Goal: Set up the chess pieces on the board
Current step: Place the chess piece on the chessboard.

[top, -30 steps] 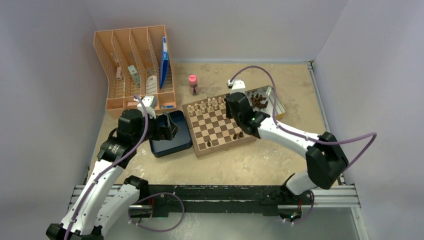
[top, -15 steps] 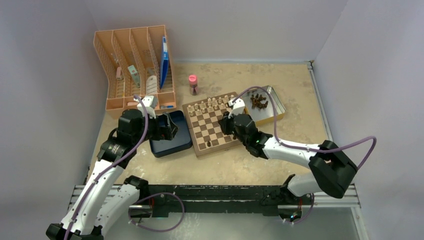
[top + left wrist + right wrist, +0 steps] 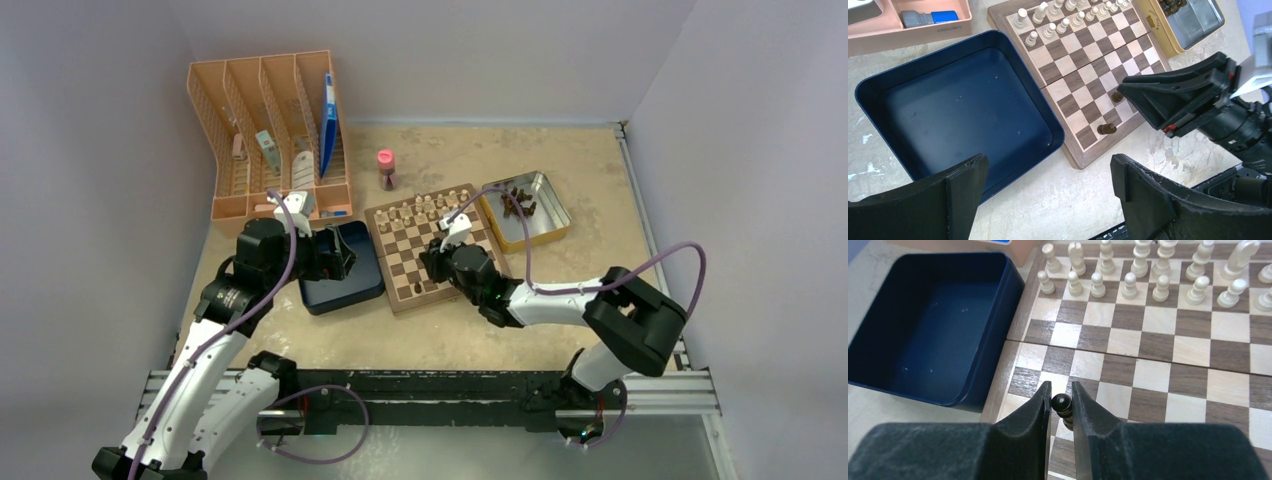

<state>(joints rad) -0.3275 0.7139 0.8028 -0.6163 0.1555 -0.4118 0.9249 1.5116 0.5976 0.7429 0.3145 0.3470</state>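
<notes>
right gripper [image 3: 1061, 392] pinches a dark pawn [image 3: 1062, 403] over the board [image 3: 1193, 350], down around 7 o'clock. left gripper [image 3: 1048, 182] hangs wide open above the blue box [image 3: 963, 110].

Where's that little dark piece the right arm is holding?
Right wrist view: the dark pawn sits between the right gripper's fingers, near the board's near-left corner, beside the blue box.
</notes>
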